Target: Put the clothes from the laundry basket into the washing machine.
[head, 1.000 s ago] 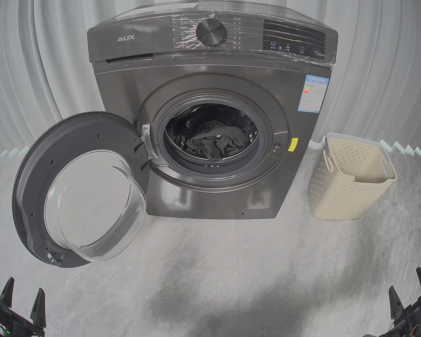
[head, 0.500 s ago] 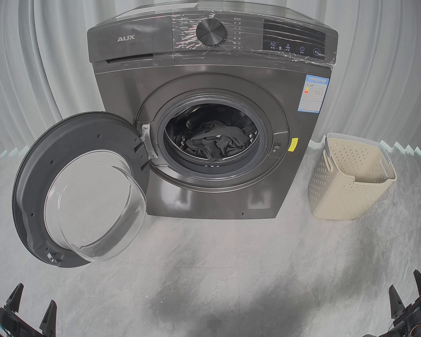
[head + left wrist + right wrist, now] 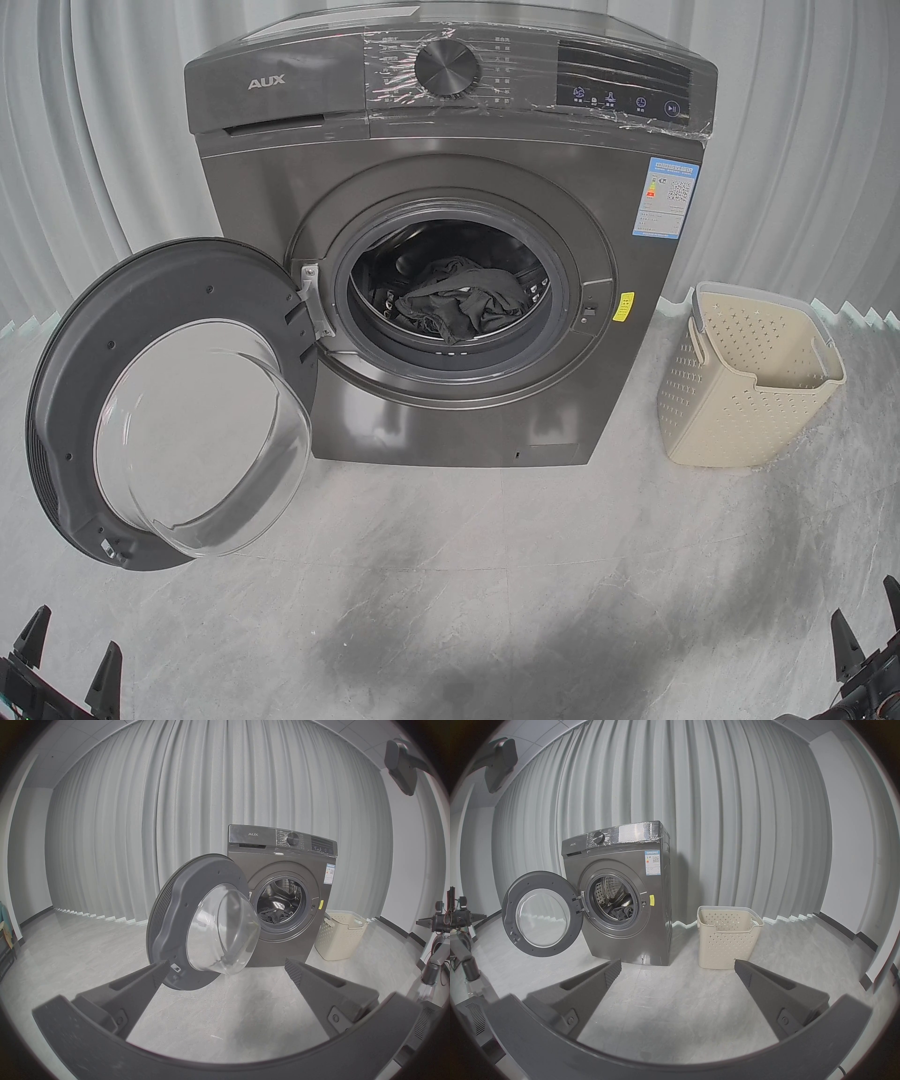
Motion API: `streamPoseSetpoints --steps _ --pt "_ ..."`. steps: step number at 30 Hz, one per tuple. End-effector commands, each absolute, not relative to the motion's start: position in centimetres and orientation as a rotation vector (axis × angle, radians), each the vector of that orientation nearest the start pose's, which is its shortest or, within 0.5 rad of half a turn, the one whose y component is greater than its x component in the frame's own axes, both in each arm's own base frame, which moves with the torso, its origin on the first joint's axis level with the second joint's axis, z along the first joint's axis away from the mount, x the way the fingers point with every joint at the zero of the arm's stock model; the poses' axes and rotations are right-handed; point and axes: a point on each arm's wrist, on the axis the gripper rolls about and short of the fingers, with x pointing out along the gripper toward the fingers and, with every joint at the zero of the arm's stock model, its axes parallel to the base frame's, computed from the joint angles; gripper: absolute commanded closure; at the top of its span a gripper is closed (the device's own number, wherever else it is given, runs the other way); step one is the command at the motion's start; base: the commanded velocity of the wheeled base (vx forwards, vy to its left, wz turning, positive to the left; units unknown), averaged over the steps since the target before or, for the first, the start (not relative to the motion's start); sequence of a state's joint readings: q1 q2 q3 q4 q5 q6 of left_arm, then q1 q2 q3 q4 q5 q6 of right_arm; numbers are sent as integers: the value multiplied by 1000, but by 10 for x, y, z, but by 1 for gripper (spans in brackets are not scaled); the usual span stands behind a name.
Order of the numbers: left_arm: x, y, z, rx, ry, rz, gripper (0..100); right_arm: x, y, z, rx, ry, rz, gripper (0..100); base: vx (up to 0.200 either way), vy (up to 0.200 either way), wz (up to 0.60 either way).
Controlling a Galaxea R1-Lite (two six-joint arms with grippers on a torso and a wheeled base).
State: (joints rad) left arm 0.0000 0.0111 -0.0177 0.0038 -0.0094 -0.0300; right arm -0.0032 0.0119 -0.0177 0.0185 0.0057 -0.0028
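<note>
A dark grey front-loading washing machine (image 3: pixel 272 187) is seen standing on the pale grey marbled floor (image 3: pixel 525 581), backed by a white pleated curtain (image 3: pixel 806 141). Its round grey door (image 3: pixel 84 375) with the domed clear window is swung fully out to the robot's left, so the mouth of the drum (image 3: pixel 403 262) is left free for loading. A heap of dark, crumpled clothes (image 3: pixel 459 302) is lying inside the drum, low and toward the front, behind the rubber seal. The cream perforated plastic laundry basket (image 3: pixel 712 422) is set on the floor near the machine's right side, not touching it, open end up. No garment is seen in the part of its inside that shows; the very bottom is hidden. The left gripper (image 3: pixel 73 636) is held low at the near left, fingers spread apart with nothing between them. The right gripper (image 3: pixel 864 614) is held low at the near right, likewise spread and empty. Both are kept well apart from machine and basket, probably parked clear of the door's swing. The task is judged done or nearly so: clothes in, basket apparently emptied.
</note>
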Motion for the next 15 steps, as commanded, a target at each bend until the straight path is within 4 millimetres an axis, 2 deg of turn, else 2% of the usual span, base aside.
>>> streamPoseSetpoints --steps 1,12,15 --pt "-23 0 75 -31 5 -9 0 -23 0 75 -3 18 3 0 0 200 0" --pt "-23 0 76 -31 3 -9 0 -23 0 75 -3 18 3 0 0 200 0" --pt "-23 0 75 -34 5 -9 0 -23 0 75 -3 18 3 0 0 0 0"
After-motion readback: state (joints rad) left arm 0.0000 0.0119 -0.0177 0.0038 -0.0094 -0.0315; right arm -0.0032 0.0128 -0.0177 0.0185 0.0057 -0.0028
